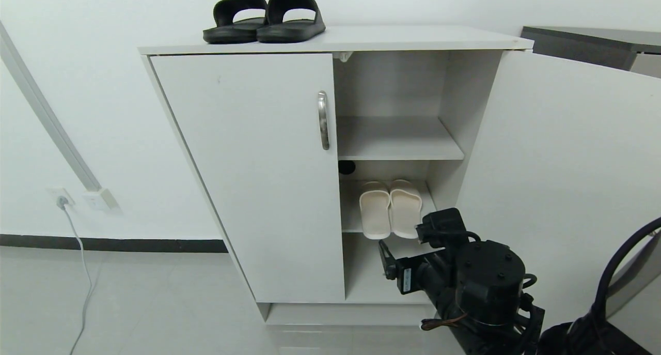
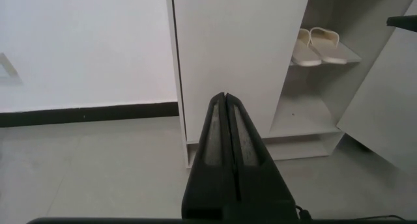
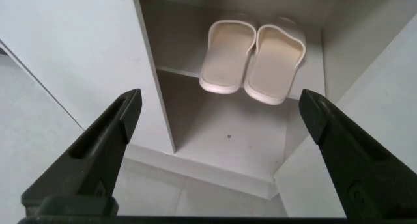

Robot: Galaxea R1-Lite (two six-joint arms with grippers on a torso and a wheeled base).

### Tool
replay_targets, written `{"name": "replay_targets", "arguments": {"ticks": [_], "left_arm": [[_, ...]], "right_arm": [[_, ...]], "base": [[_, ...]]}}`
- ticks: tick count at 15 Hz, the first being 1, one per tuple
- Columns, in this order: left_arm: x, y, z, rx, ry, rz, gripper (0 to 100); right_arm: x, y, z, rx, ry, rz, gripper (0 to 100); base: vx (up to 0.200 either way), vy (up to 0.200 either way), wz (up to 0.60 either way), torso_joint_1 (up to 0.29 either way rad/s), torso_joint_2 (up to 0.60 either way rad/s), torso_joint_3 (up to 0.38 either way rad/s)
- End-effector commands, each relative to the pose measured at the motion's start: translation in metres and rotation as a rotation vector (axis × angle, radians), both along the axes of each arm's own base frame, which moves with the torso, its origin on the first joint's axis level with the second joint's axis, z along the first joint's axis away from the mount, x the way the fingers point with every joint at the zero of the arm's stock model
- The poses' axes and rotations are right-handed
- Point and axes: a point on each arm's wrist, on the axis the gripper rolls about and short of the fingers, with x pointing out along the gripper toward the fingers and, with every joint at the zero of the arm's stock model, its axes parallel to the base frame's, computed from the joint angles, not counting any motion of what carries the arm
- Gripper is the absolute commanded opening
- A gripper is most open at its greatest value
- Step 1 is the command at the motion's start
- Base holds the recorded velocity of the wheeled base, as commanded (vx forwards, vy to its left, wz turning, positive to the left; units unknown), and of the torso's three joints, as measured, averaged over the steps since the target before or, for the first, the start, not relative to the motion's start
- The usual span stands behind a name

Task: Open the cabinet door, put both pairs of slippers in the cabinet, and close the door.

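While the right-hand door of the white cabinet stands swung wide, the left-hand door is shut, its metal handle upright along the inner edge. One cream pair of slippers lies side by side on the lower shelf of the middle compartment, long axes running front to back, heels at the shelf's front edge and toes toward the back panel. The black pair of slippers sits on the cabinet's top near its left end, also side by side, heels toward the front edge and strapped toes toward the wall. Hovering just outside the open bay, below the cream pair, the right gripper has its fingers spread far apart and holds nothing. Off to the left and low above the floor, the left gripper has its fingers pressed flat together, also holding nothing. Pale glossy tiles cover the floor, a black skirting strip runs along the white wall, and a cable drops from a wall socket.
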Motion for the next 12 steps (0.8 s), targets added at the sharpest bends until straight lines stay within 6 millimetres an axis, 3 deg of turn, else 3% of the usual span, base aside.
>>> {"name": "replay_targets", "arguments": {"ticks": [1,12], "left_arm": [[0.0001,0.0000,0.0000,-0.002,0.002,0.001,0],[0.0001,0.0000,0.0000,-0.002,0.002,0.001,0]], "right_arm": [[0.0000,0.0010,-0.0025,-0.006,0.004,0.002,100],[-0.0015,0.0015,-0.0039,-0.011,0.008,0.006,100]], "base": [[0.000,0.200,0.00,0.002,0.01,-0.002],[0.000,0.200,0.00,0.001,0.00,0.005]]}}
